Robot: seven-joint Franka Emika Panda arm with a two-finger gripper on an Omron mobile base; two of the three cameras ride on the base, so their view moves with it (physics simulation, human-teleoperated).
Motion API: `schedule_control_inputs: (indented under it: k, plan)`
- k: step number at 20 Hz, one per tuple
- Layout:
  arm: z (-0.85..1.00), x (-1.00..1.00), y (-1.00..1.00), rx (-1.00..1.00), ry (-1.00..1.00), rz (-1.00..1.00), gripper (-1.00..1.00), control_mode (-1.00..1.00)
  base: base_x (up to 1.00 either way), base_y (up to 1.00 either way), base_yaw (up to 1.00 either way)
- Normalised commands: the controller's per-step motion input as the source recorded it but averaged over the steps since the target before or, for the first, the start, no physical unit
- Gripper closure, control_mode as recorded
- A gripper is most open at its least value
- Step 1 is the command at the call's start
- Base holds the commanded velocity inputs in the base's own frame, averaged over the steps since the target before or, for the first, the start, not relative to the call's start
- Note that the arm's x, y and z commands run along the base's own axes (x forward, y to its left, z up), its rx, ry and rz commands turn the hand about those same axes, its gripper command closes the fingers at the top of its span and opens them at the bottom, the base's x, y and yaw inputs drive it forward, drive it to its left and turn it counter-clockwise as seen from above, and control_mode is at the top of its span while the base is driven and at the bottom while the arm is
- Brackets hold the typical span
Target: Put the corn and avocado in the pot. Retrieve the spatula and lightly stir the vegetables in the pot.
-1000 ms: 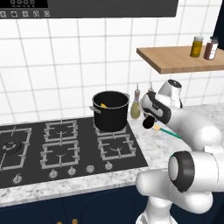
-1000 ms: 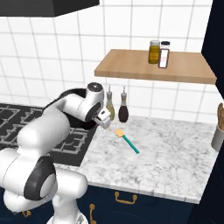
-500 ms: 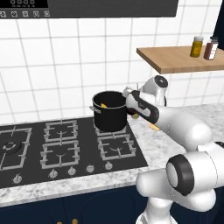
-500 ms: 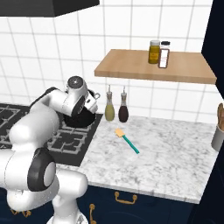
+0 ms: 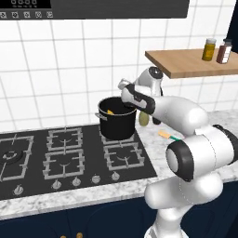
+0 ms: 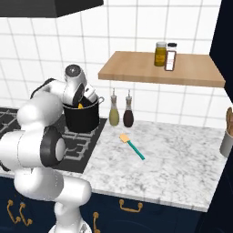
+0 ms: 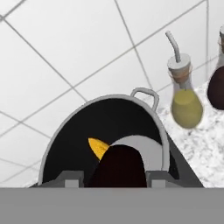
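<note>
Black pot [image 5: 117, 122] sits on the back right burner, and the end effector [image 7: 117, 173] hangs right over its mouth, holding a dark round thing, likely the avocado [image 7: 118, 168]. Straight below lies the corn [image 7: 99, 148], already inside. Room is open below. Off right on the bench [image 6: 182, 154], well apart, lies the spatula [image 6: 132, 146], handle pointing away from the pot.

pot [image 5: 116, 124] mouth open, bottles [image 6: 121, 111] crowding right
</note>
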Motion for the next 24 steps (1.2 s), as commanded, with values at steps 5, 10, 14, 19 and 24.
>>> schedule_control_inputs:
  k: [5,10,14,19,24]
  plan:
    - [-0.53,0.51,0.28,-0.04,0.0,0.0,1.0,-1.0,0.0,0.0,0.0]
    - [-0.37,0.72,0.17,0.0,0.0,0.0,1.0,-1.0,0.0,0.0,0.0]
    - [-0.24,0.49,0.13,0.0,0.0,0.0,1.0,-1.0,0.0,0.0,0.0]
    - [-0.11,0.19,0.08,-0.01,0.0,0.0,1.0,-1.0,0.0,0.0,0.0]
    - [-0.2,0.0,0.09,-0.06,0.0,0.0,1.0,-1.0,0.0,0.0,0.0]
